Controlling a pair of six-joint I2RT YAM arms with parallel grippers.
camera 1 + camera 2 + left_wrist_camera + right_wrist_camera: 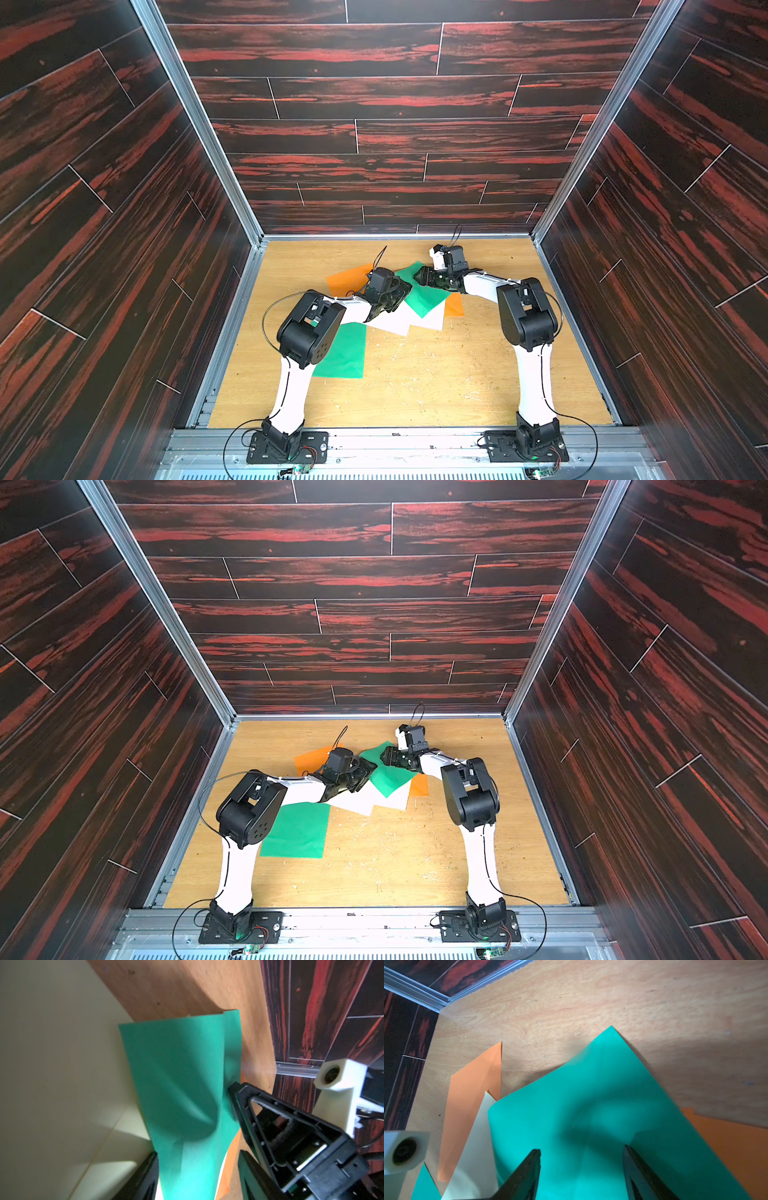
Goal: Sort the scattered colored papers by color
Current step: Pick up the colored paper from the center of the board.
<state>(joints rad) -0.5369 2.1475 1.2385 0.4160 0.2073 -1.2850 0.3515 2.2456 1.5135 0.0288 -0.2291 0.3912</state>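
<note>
The colored papers lie overlapping on the wooden table. A green sheet (426, 297) (390, 777) tops the pile, buckled upward. Under it lie cream sheets (409, 322) (52, 1064) and an orange sheet (454, 304) (726, 1142). Another orange sheet (345, 279) (471, 1101) lies further back left, and a second green sheet (343, 353) lies flat at the front left. My left gripper (404, 291) (197, 1169) is open, straddling the buckled green sheet's edge. My right gripper (419, 276) (581, 1149) is open, both tips on the same green sheet (591, 1095), facing the left one.
Dark wood-patterned walls with metal rails (399, 237) enclose the table on three sides. The right gripper's finger (245, 1103) sits close beside my left jaws. Bare tabletop (436, 382) spreads in front of the pile, with small pale scraps on it.
</note>
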